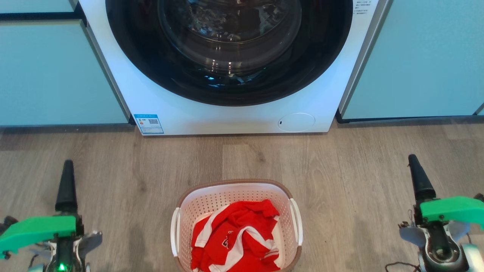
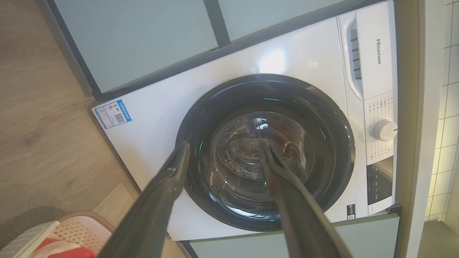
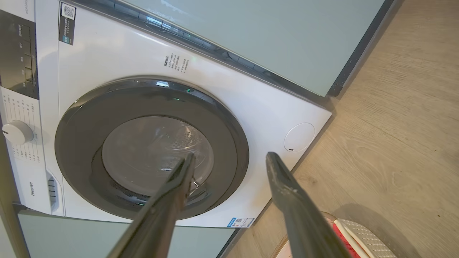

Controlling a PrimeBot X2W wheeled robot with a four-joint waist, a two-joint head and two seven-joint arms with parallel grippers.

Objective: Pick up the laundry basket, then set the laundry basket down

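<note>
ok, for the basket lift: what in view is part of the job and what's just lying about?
Job:
- laundry basket
- left gripper, open
- right gripper, open; one stands on each side of the basket, neither touching it

Not the job:
- red and white garment, lying in the basket
- washing machine
- pale green cabinets
- wood floor

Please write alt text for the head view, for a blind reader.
A white perforated plastic laundry basket with a brown rim stands on the wood-look floor, holding a crumpled red-and-white garment, before a white front-loading washing machine. The left hand and right hand hover at either side, apart from it.
</note>
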